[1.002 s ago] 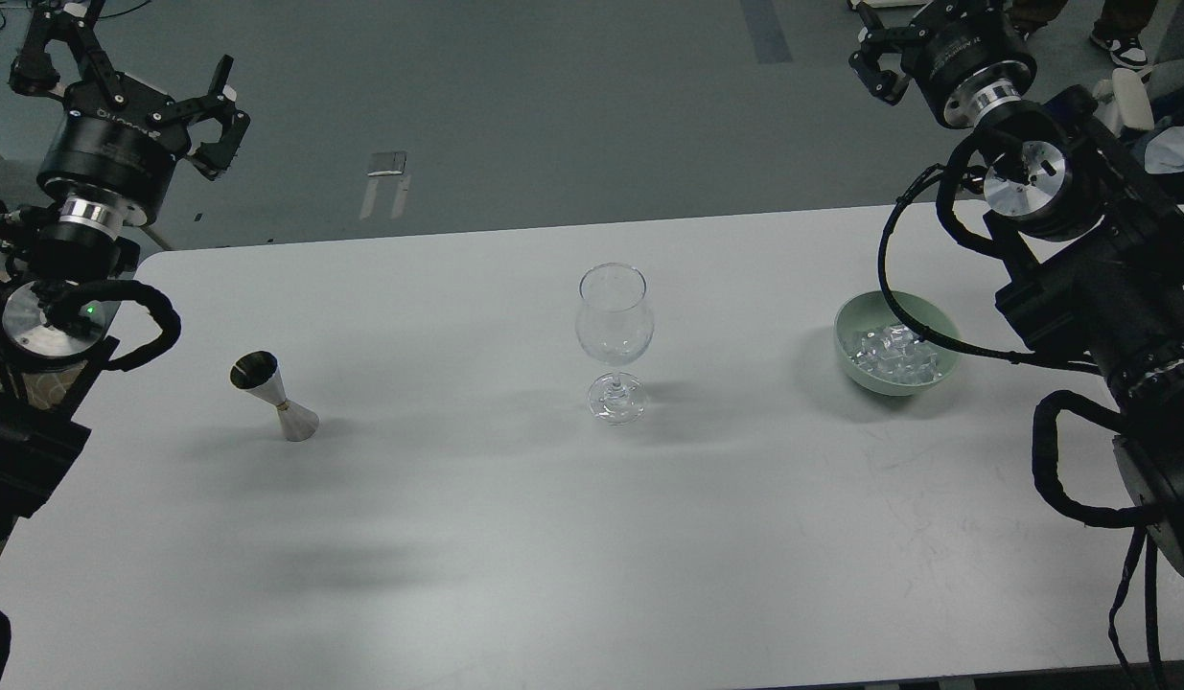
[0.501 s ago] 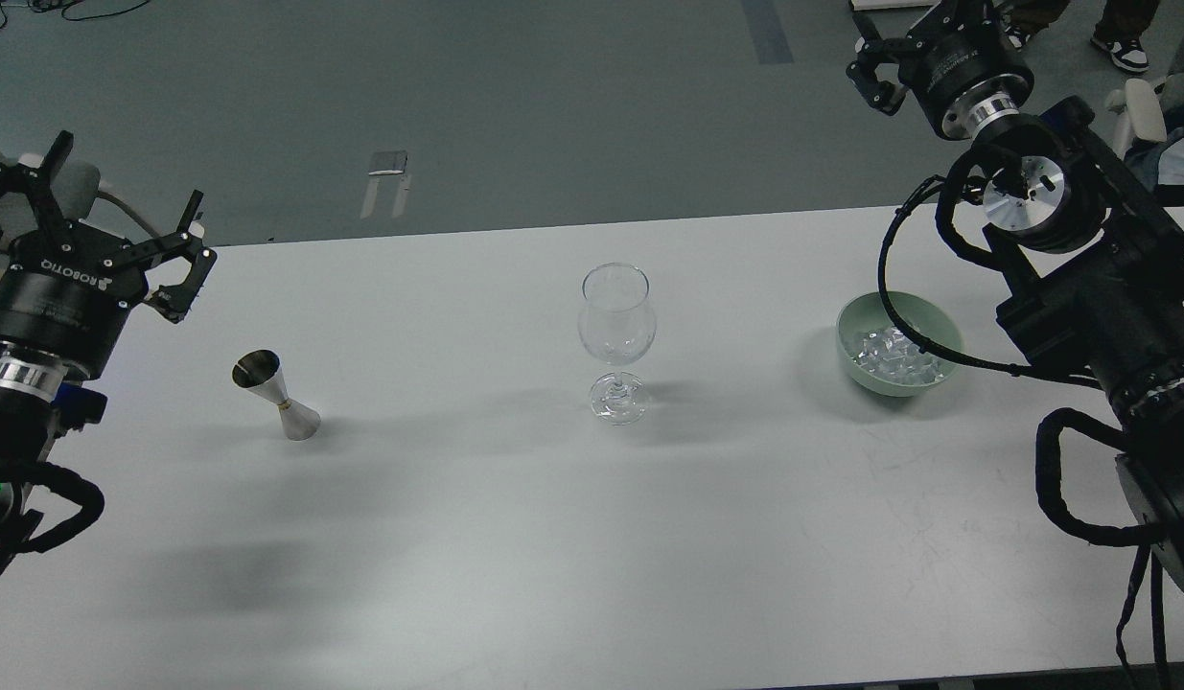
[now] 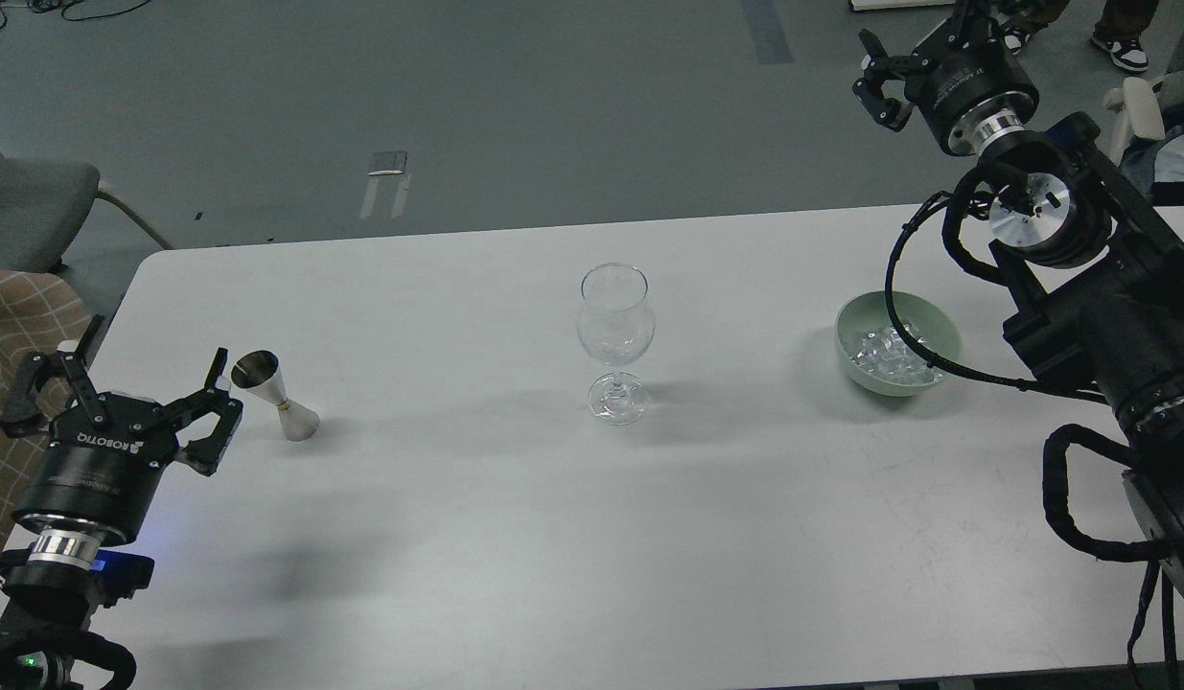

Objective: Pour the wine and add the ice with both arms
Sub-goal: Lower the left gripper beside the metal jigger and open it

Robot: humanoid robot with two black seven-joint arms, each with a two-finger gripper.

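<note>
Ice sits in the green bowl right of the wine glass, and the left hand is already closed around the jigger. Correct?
Not quite. The head view shows the left hand open beside the jigger, not gripping it. The ice is in the green bowl, right of the wine glass.

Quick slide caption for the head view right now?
Left pincer open beside the jigger; empty wine glass mid-table; ice waits in green bowl.

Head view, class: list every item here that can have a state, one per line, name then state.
wine glass: upright, empty.
jigger: standing, ungrasped.
green bowl: upright, holding ice.
left gripper: jaws open, beside the jigger.
right gripper: raised beyond the table; jaws unclear.
</note>
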